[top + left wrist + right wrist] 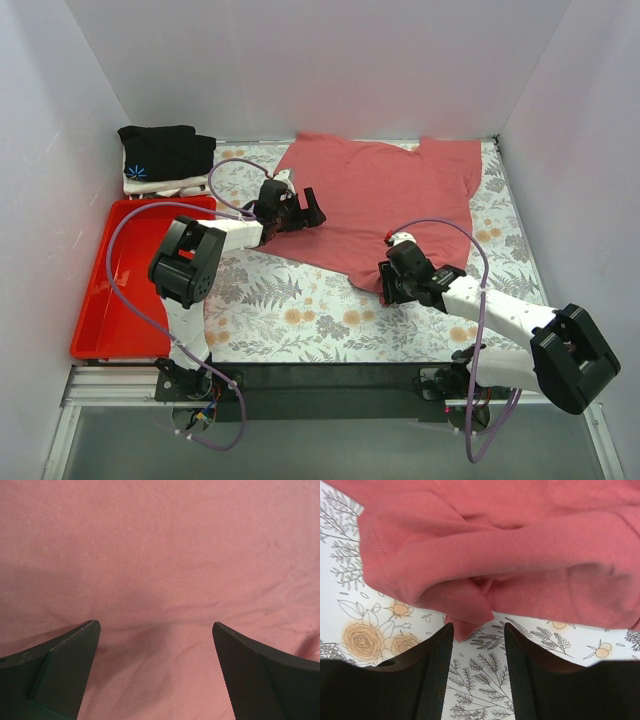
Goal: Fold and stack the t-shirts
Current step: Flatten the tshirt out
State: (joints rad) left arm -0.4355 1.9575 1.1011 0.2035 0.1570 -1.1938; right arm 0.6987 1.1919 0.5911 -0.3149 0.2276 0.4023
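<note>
Right, the red shirt point(385, 195) lies spread across the upper middle of the tabletop point(290, 310). The left claw point(300, 205) sits over its left side, jaws wide, nothing in them. Its wrist view is all red cloth, with no edge to place it by. The right claw point(388, 280) is at the lower hem, jaws about half apart, gripping nothing. Only its wrist view shows the hem bunched into a fold at the fingertips point(437, 645), a corner poking between them. In the upper left, a folded black shirt point(165, 150) covers most of a white shirt point(165, 186). The left arm hides part of the tray point(100, 300).
</note>
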